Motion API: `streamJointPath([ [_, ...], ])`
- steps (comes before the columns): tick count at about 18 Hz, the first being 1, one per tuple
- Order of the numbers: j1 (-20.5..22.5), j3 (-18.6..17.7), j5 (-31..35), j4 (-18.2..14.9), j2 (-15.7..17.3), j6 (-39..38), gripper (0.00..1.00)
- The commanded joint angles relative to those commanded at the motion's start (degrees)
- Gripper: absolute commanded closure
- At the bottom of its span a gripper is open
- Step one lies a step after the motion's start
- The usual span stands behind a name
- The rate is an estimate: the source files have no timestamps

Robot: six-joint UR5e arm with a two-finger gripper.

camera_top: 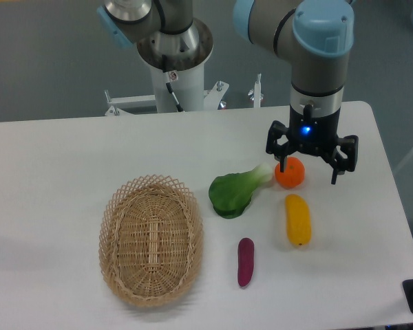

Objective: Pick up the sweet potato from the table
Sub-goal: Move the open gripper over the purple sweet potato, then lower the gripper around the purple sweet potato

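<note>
Four loose items lie on your table besides the wicker basket, and only one of them is your target. The sweet potato lies flat toward the near edge, its long axis running roughly away from the camera, just right of the basket and touching nothing, so it looks free for a grasp across its narrow width. The fatter yellow vegetable lies near it on the right, apart from it, and the leafy green vegetable sits beyond it.

Your gripper hangs pointing down at a slight tilt, well away from the sweet potato, over the far right part of the table. Its jaws are spread wide and hold nothing; the orange fruit shows just below and between them, so from this angle you cannot tell how high the jaws hang above it. Judging by this, the pick has not begun: you would need to carry the arm toward the near edge and keep the wrist about as it is so the jaws straddle the slim body crosswise. The risk is dropping onto the orange or the yellow one by mistake
</note>
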Motion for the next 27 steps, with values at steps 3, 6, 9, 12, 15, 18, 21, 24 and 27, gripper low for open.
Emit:
streamJointPath([
  [3, -0.70, 0.53, 0.00, 0.18, -0.62, 0.00, 0.00],
  [6, -1.49, -0.44, 0.00, 0.35, -0.62, -0.26, 0.00],
  [9, -2.90, -1.32, -0.44, 0.18, -0.79, -1.22, 0.00],
  [12, -5.71, -1.76, 0.09, 0.44, -3.07, -5.43, 0.00],
  [15, -8.43, -1.58, 0.00, 2.27, -5.71, -11.05, 0.00],
  [18, -10.72, -2.54, -0.09, 4.57, -7.90, -13.36, 0.00],
  [21, -11.77, -2.81, -0.09, 6.14, -11.59, -12.40, 0.00],
  [24, -11.78, -2.72, 0.00, 7.38, -14.23, -10.65, 0.00],
  [27, -10.55, -2.37, 0.00, 7.99, -15.91, -6.95, 0.00],
])
